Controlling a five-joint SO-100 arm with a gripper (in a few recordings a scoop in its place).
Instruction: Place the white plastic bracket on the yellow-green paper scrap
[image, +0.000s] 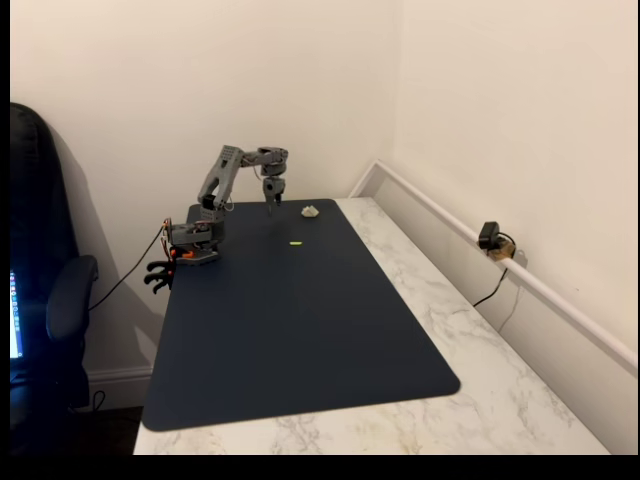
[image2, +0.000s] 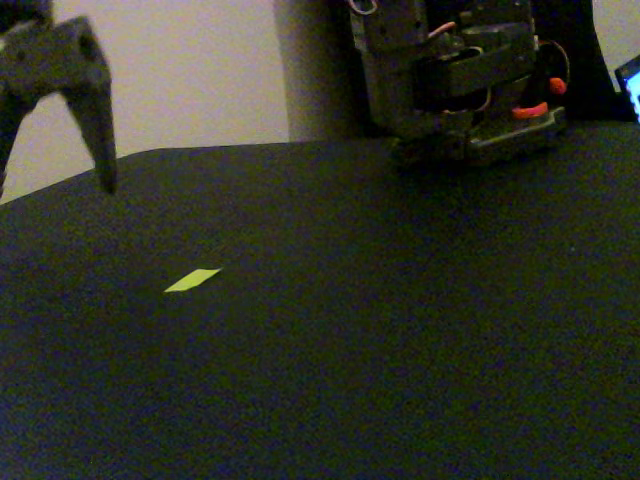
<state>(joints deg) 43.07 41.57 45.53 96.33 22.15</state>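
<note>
My arm (image: 235, 170) is folded up from its base (image: 195, 243) at the left rear corner of the dark mat (image: 290, 330), elbow high, forearm reaching right, and my end effector (image: 269, 208) pointing straight down near the mat's back edge. In the low fixed view my end effector (image2: 50, 180) sits in the upper left of the frame with its fingers (image2: 95, 120) spread apart and nothing between them. The tip hangs right above the mat; can't tell if it actually touches.

The white plastic bracket (image: 310, 211) is lying on the mat near the back edge, a bit right of my end effector, not touching it. The yellow-green paper scrap (image: 296, 243) is flat on the mat, closer to the camera than the bracket and apart from it. In the low view the scrap (image2: 192, 280) shows up lower and to the right of my fingers, bare mat all around it.

Other stuff: the marble worktop (image: 450, 300) under the mat, a small camera (image: 490, 238) on the wall ledge at right with its cable hanging down, and a dark office chair (image: 45, 300) at the left edge. Nothing lies between me and the bracket.
</note>
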